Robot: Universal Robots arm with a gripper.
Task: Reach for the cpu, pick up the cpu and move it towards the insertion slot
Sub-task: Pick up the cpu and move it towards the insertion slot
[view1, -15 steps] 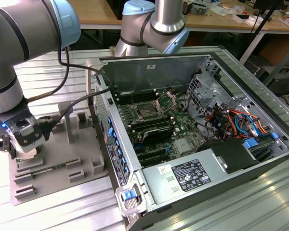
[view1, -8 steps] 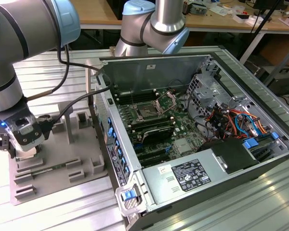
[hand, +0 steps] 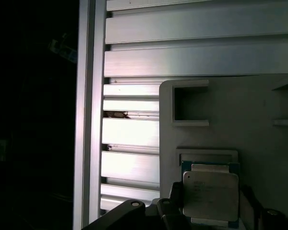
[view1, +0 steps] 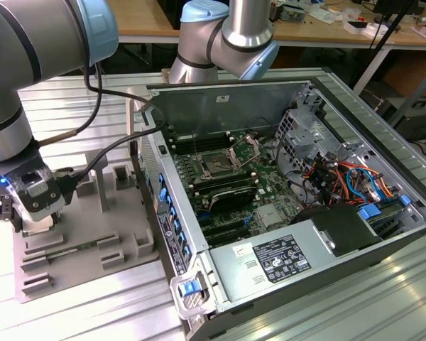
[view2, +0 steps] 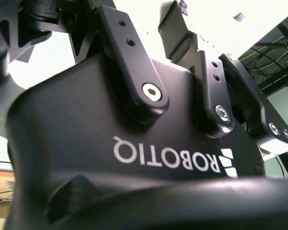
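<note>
First wrist view has the cpu (hand: 210,195), a small flat square chip with a pale silvery metal top and a green edge, lying flat in a shallow recess of the grey plastic tray (hand: 221,120). Dark parts of the black gripper (view1: 34,213) sit just beside it. Whether the claw has closed on the chip cannot be told, and the chip is not yet lifted out.

The main risk, as I judge it, is an off-centre hold. If the chip is caught by a corner or only by its thin edge, it could tip against the recess wall or slip free once raised. The way to the insertion slot (view1: 216,165), a dark square socket with a shiny hinged metal frame on green board, is a second hazard. The slot lies well apart, to the exterior view's right, inside the open grey metal computer case (view1: 227,106). The case's near wall stands between tray and socket, so a low carry could strike it. The black cables (view1: 106,153) hanging off the wrist could also catch on the tray's upright blocks.

The grey arm (view1: 28,42), with pale blue joint caps, comes in from the exterior view's far left. Its wrist is turned down, so the gripper points at the tray's left end on the slatted aluminium table (view1: 92,312).
</note>
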